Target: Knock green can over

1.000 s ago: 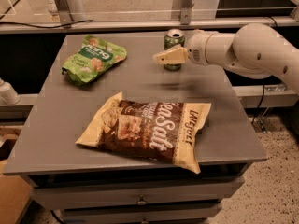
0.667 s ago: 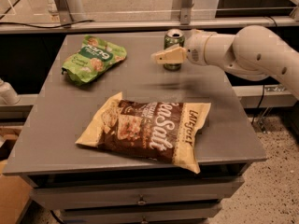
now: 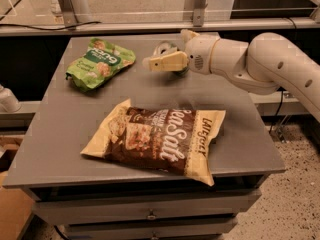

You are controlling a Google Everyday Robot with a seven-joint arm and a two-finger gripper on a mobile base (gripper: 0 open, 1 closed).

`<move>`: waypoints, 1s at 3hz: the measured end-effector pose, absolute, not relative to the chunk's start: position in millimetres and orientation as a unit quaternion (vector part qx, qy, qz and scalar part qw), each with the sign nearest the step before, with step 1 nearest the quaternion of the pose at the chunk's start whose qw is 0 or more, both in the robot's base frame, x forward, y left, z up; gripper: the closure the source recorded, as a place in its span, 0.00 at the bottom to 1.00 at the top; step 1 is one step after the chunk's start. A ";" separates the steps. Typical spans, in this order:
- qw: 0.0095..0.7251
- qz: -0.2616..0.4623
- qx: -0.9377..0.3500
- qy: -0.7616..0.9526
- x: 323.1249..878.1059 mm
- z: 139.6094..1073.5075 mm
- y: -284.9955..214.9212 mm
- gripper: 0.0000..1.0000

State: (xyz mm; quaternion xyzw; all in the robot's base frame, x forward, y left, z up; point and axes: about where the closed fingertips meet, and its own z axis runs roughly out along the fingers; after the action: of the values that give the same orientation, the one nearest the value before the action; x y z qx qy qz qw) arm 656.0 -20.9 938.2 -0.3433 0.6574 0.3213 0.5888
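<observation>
1. Gripper (image 3: 159, 63): held over the far middle of the table, pointing left; fully open.
2. Green can (image 3: 165, 49): found just behind the gripper, partly hidden by it and seemingly tilted.
3. White arm (image 3: 260, 64): extended in from the right.
4. Bright-green snack bag (image 3: 100, 64): laid flat at far left.
5. Brown chip bag (image 3: 160, 139): laid flat near the front edge.
6. Grey table (image 3: 55, 134): all of the above items are borne by it.

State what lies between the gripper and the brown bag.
Only bare table, per the camera view. The gripper sits just in front of the can, near the far edge.
</observation>
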 end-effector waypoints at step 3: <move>0.564 0.403 -0.394 0.603 562.9 966.5 4.9 0.00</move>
State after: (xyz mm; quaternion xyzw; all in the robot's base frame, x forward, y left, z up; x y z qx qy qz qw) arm 562.9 4.9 966.5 -0.3942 0.6032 0.4028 0.5643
